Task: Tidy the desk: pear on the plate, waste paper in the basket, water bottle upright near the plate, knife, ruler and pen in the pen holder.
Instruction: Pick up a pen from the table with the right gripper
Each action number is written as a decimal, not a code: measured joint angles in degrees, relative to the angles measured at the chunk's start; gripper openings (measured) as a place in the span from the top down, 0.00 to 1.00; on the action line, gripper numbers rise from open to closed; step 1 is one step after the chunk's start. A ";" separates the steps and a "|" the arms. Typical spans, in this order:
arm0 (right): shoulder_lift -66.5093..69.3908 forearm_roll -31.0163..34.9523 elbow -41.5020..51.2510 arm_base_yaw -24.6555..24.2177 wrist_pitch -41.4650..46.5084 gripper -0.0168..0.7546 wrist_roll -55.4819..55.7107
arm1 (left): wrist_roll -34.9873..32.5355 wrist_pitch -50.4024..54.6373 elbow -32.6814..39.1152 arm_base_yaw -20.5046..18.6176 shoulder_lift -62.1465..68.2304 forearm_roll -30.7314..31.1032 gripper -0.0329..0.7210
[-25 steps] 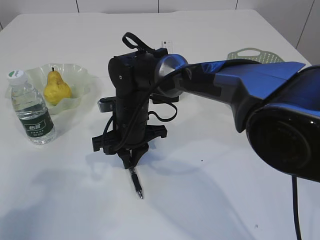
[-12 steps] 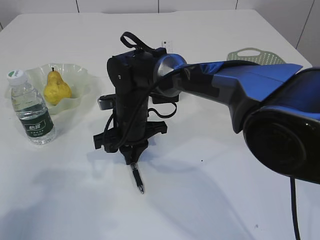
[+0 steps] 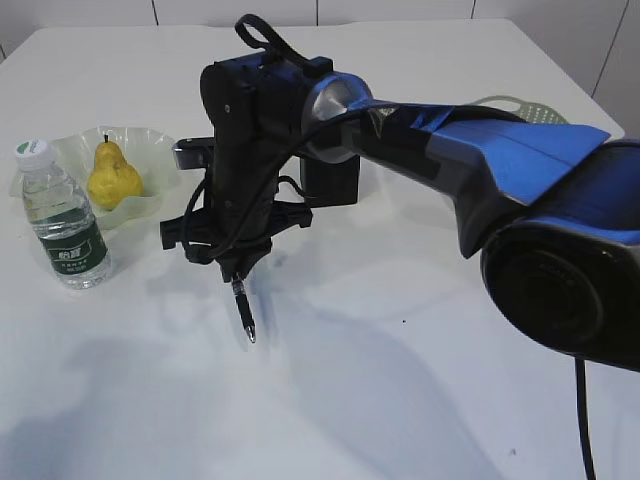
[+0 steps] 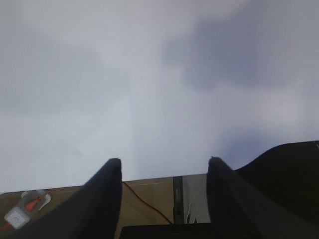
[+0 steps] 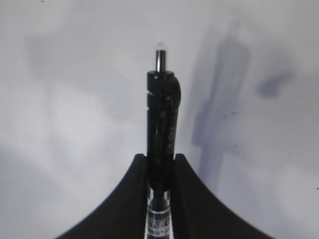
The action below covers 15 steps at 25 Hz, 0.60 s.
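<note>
My right gripper (image 3: 236, 276) reaches across to the left half of the table and is shut on a black pen (image 3: 244, 315). The pen hangs tip-down, clear of the table. In the right wrist view the pen (image 5: 161, 124) sticks out between the closed fingers of the gripper (image 5: 159, 160). A yellow pear (image 3: 112, 176) lies on the pale green plate (image 3: 160, 152). The water bottle (image 3: 62, 218) stands upright just in front of the plate. The black pen holder (image 3: 336, 184) stands behind my right arm. My left gripper (image 4: 164, 167) is open and empty over bare table. Knife, ruler and paper are out of view.
A green perforated basket (image 3: 530, 108) sits at the far right back, partly hidden by the blue right arm (image 3: 480, 170). The table's edge and the floor show at the bottom of the left wrist view.
My right gripper has risen and moved left and back with the pen. The pen's tip, near the table before, now hangs clear of it.
</note>
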<state>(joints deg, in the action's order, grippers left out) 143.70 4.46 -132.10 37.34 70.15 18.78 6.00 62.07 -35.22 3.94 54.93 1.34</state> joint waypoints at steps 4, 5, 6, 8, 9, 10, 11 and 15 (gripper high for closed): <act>0.00 1.09 -2.26 0.00 0.04 0.85 0.00 | 0.00 0.00 0.00 0.00 0.00 0.00 0.45; 0.00 1.09 -3.02 0.00 0.14 0.85 0.00 | 0.00 0.00 0.00 0.00 0.00 0.00 0.45; 0.00 1.09 -3.78 0.00 0.18 0.85 0.00 | 0.00 0.00 0.00 0.00 0.00 0.00 0.45; 0.00 1.09 -5.34 0.00 0.28 0.85 -0.26 | 0.00 0.00 0.00 0.00 0.00 0.00 0.45; 0.00 0.95 -6.18 0.00 0.44 0.85 -0.57 | 0.00 0.00 0.00 0.00 0.00 0.00 0.45; 0.00 0.50 -6.93 0.00 0.42 0.85 -0.85 | 0.00 0.00 0.00 0.00 0.00 0.00 0.45; -0.11 -0.13 -7.40 0.00 0.42 0.85 -1.06 | 0.00 0.00 0.00 0.00 0.00 0.00 0.45; -1.98 -4.46 -8.08 0.00 0.67 0.85 -1.19 | 0.00 0.00 0.00 0.00 0.00 0.00 0.45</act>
<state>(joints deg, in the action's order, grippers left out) 141.72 0.00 -140.18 37.34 70.83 17.59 6.00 62.07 -35.22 3.94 54.93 1.34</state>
